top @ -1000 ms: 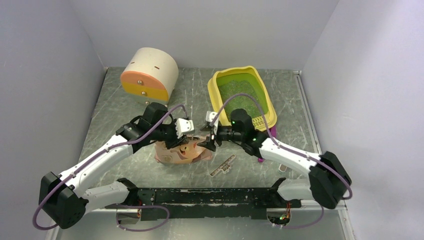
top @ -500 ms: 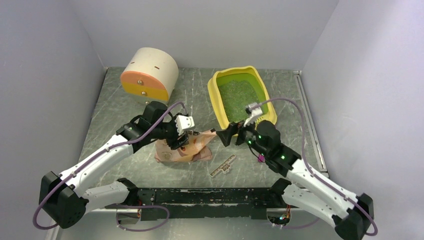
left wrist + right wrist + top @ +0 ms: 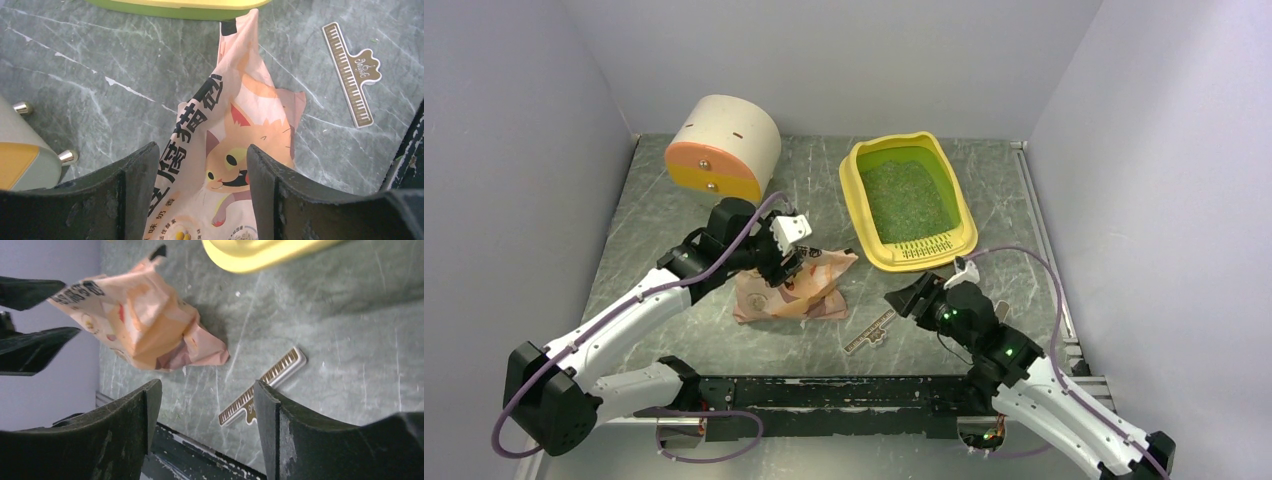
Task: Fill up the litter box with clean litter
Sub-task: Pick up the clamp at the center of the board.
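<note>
The yellow litter box (image 3: 857, 191) stands at the back right, and pale green clean litter (image 3: 908, 199) covers its lime pan. A strip of its rim shows in the left wrist view (image 3: 175, 5) and in the right wrist view (image 3: 260, 252). The pink cat-printed bag (image 3: 799, 290) lies crumpled on the table left of the box. My left gripper (image 3: 789, 262) hovers open over the bag (image 3: 220, 135), its jaws apart on either side of the print. My right gripper (image 3: 906, 300) is open and empty near the front, right of the bag (image 3: 145, 315).
A cream-and-orange cylindrical container (image 3: 724, 150) stands at the back left. A brown ruler-shaped clip (image 3: 871, 332) lies on the grey marbled table in front of the bag, also visible below my right gripper (image 3: 262, 387). Grey walls close in both sides.
My left gripper has opened over the bag. My right arm let go of the bag's corner and drew back to the near right; the bag's top now sags toward the litter box.
</note>
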Available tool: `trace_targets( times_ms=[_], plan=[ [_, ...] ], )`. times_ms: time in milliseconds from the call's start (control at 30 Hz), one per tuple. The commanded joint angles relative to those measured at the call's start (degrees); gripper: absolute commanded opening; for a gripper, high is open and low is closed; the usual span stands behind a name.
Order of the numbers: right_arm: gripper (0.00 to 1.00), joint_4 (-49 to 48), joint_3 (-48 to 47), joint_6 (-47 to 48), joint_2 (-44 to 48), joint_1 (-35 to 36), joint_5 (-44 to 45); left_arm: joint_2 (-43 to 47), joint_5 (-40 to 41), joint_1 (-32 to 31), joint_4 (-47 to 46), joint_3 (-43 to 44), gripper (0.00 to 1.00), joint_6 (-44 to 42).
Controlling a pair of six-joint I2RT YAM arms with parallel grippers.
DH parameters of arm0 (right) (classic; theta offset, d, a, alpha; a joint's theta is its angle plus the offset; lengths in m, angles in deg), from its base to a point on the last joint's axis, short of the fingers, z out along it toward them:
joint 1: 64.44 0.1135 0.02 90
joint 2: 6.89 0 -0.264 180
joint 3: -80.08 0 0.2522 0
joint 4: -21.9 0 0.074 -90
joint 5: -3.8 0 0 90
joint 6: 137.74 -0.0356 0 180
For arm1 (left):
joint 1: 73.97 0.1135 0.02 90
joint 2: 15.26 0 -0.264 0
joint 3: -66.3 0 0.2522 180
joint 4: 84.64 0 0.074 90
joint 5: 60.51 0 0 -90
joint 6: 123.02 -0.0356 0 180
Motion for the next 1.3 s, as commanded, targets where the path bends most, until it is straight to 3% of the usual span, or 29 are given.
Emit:
trace_targets(
  times_ms=[0, 167, 267, 433, 667, 833, 1033, 1267],
  plan=[
    [0.7, 3.3, 1.61, -8.63, -2.61, -0.18, -2.4, 0.25, 2.34, 0.66, -3.99, -0.37, 0.69, 1.95],
    [0.67, 1.69, 3.27, -10.09, -7.3, -0.15, -6.85, 1.03, 3.38, 0.77, -5.03, -0.04, 0.7, 2.37],
    [0.59, -0.23, 4.95, -11.29, -8.53, -0.16, -9.18, 2.21, 4.06, 0.77, -5.17, 0.39, 0.7, 2.94],
    [0.55, -5.01, 8.56, -15.33, -9.31, -0.16, -13.88, 7.06, 5.28, 0.77, -8.38, -0.26, 0.75, 5.28],
    [0.48, -10.75, 12.62, -19.47, -11.77, -0.08, -15.2, 14.77, 6.83, 0.77, -14.43, -3.59, 0.97, 10.84],
    [0.43, -15.47, 14.23, -20.75, -14.7, -0.07, -13.99, 17.2, 8.65, 0.77, -14.78, -3.71, 0.97, 15.18],
    [0.27, -21.38, 16.33, -22.09, -17.51, -0.12, -14.3, 20.31, 9.88, 0.77, -15.69, -4.17, 0.97, 18.67],
    [0.22, -22.77, 16.89, -22.13, -18.68, -0.22, -13.16, 20.56, 10.68, 0.77, -14.13, -3.38, 0.97, 19.14]
  ],
)
